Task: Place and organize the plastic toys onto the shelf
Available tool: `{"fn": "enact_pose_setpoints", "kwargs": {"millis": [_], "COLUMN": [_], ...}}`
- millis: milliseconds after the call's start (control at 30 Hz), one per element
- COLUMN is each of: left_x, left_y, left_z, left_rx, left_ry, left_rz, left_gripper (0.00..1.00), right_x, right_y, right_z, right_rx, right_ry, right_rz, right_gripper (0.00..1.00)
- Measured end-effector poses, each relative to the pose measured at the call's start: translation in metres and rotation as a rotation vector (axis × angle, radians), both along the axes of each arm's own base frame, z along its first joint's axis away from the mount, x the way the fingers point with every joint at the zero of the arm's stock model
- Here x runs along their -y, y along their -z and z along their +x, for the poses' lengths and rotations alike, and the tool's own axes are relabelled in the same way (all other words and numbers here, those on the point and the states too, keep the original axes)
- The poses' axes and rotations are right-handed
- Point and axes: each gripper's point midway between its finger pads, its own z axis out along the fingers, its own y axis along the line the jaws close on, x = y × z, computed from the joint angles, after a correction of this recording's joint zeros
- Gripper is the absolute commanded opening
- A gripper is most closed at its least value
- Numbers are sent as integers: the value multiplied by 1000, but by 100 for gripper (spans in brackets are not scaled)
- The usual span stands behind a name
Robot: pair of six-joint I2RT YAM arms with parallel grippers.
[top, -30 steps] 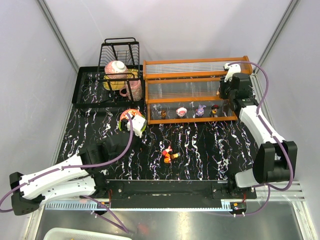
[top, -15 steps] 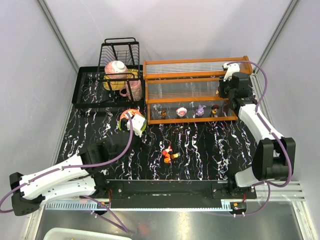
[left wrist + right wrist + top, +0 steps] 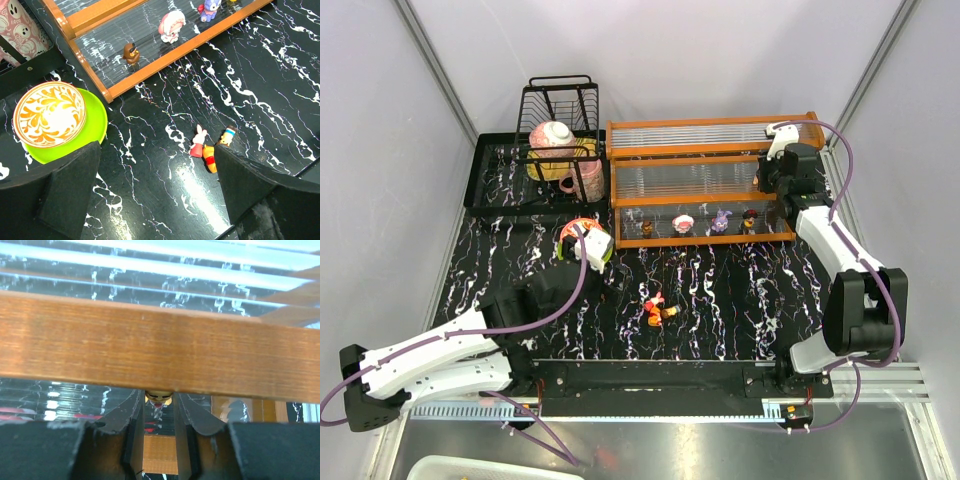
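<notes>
My right gripper [image 3: 159, 440] is narrow, pinched on a small yellow-headed toy [image 3: 159, 396]; only its face shows between the tips. It's at the far right end of the shelf [image 3: 690, 201], pressed up so close that an orange rail fills most of the wrist view, w/ clear ribbed panels beyond it.

My left gripper [image 3: 157, 170] is wide open w/ nothing in it, hanging over the desk [image 3: 270, 70] on the left, near side of the shelf.

The shelf's nearest tier has four toys in a row, L to R: brown toy [image 3: 131, 51], pink-white toy [image 3: 171, 26], purple toy [image 3: 207, 8], dark toy [image 3: 749, 216].

Three more lie huddled mid-desk, well apart from the shelf: pink rabbit toy [image 3: 198, 141], orange toy [image 3: 209, 159] and a small tan one [image 3: 227, 135].

The red patterned bowl [image 3: 49, 114] sits on a green plate [image 3: 97, 125] just beside the shelf's near left corner. A black wire dish rack [image 3: 560, 110] stands far left, beside the shelf's left end.
</notes>
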Motion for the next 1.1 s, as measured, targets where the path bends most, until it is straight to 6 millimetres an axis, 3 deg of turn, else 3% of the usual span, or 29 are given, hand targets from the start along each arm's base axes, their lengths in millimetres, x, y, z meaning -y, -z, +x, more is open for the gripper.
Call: {"fn": "enact_pose_setpoints", "kwargs": {"millis": [433, 1000, 1033, 1100], "left_x": [0, 1, 0, 0], "left_y": [1, 0, 0, -1], "left_z": [0, 1, 1, 1], "left_rx": [-3, -1, -1, -1], "left_ry": [2, 1, 0, 0], "left_rz": [0, -4, -4, -5], "left_gripper": [99, 99, 99, 99], "right_x": [1, 1, 1, 1], "right_y": [-1, 1, 1, 1], "right_z": [4, 4, 4, 4], "right_rx": [13, 22, 22, 22], "right_ry": [-1, -2, -2, -1], "right_rz": [3, 5, 6, 6], "right_gripper": [0, 8, 18, 23]}}
